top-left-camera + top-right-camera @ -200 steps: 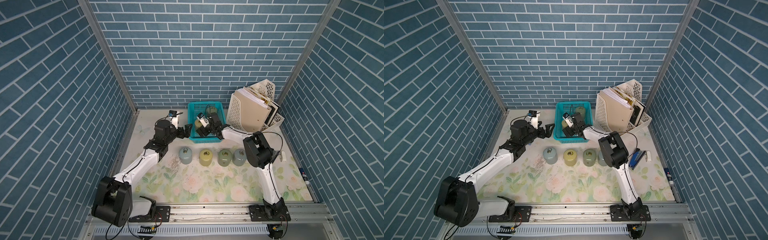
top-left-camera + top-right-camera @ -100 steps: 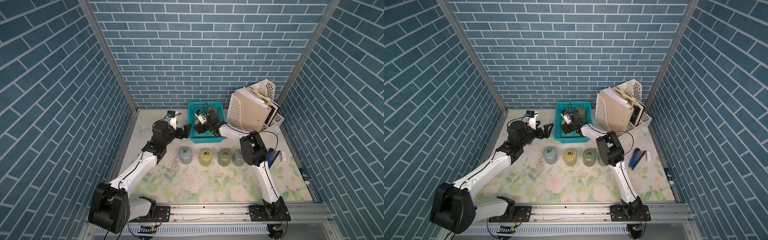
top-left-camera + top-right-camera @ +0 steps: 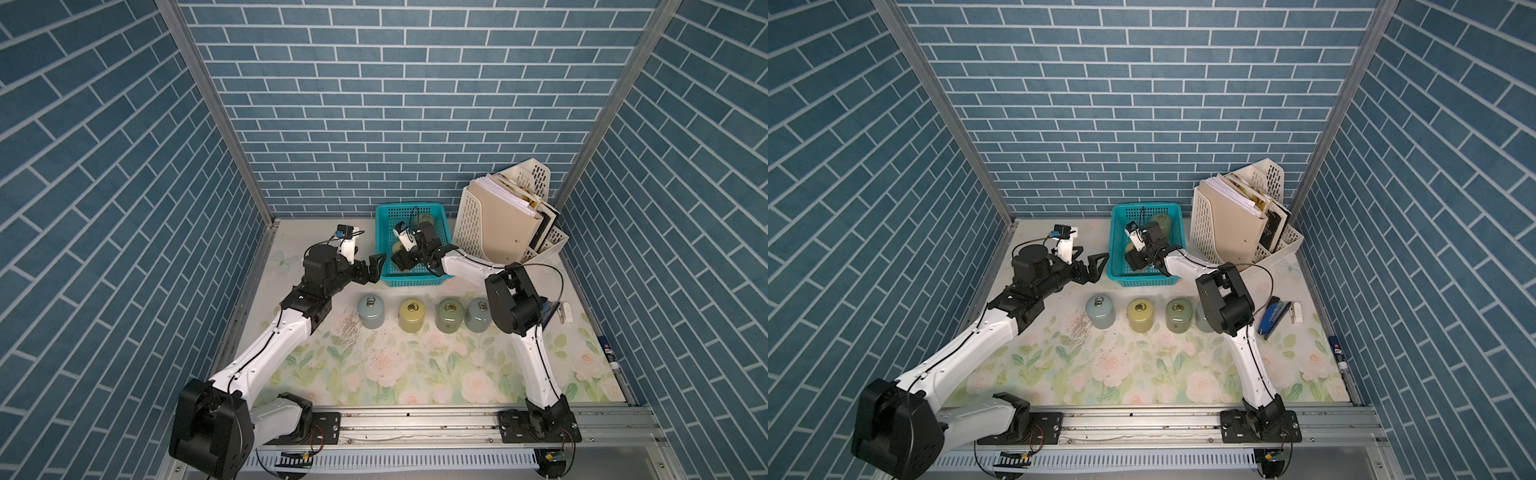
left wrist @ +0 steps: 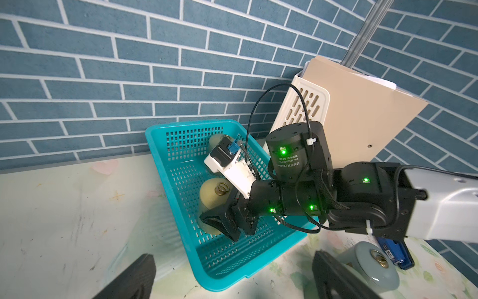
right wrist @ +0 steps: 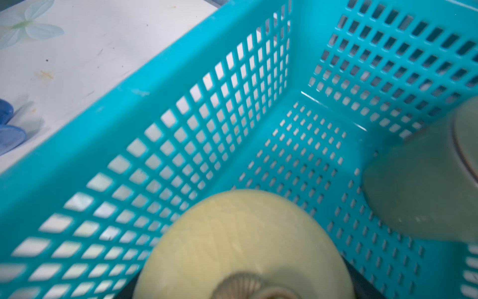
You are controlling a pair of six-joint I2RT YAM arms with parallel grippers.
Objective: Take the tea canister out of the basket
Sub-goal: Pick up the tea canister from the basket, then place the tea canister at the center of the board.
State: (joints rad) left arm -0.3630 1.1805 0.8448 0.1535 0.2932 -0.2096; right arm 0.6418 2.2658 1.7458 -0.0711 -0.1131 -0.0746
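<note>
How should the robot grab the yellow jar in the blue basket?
Grip the yellow jar around its round body, under the ring lid. Come from above on the basket's open middle side, because the wall stands close on its other side.

Upside-down white print "DAMIAO" and "DM-J4310-2EC" on the right arm's black wrist motor, other markings unreadable

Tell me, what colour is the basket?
The basket is teal-blue, clearest in the left wrist view.
</note>
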